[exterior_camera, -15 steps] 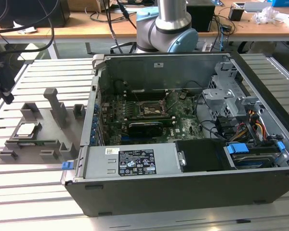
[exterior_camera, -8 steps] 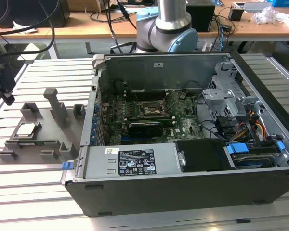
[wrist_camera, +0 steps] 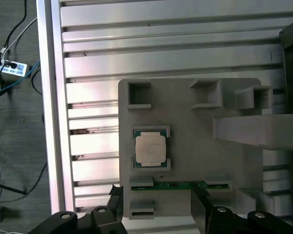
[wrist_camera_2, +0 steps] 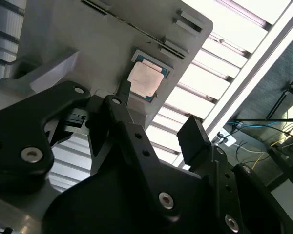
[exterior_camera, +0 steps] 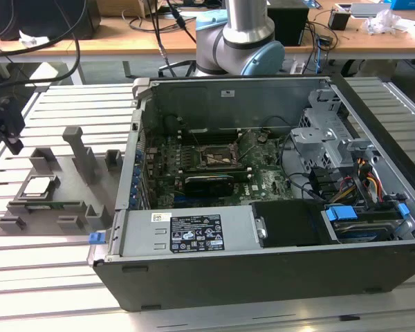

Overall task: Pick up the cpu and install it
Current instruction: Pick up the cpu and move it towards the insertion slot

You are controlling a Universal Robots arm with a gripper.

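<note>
The cpu [exterior_camera: 40, 187] is a small square chip with a silver top. It lies flat in a recess of the grey fixture tray [exterior_camera: 69, 221], at the exterior view's left. Both wrist views show the cpu [wrist_camera: 150, 148] [wrist_camera_2: 145, 79] from above. My gripper [exterior_camera: 12, 142] hangs above the table beside the tray's far-left end, apart from the chip. Its black fingers [wrist_camera: 198, 207] stand open around nothing, and the gripper [wrist_camera_2: 158, 114] sits off to one side of the chip. The dark socket frame [exterior_camera: 214, 158] sits on the motherboard inside the open computer case [exterior_camera: 263, 277].
The tray carries upright grey posts [exterior_camera: 79, 149] and a thin green strip [wrist_camera: 178, 185] close to the chip. The table is slatted aluminium [wrist_camera: 161, 48], with its edge and the floor cables [wrist_camera: 10, 68] just beyond the tray. A drive cage [exterior_camera: 325, 138] and coloured wires [exterior_camera: 360, 183] fill the case's right side.
</note>
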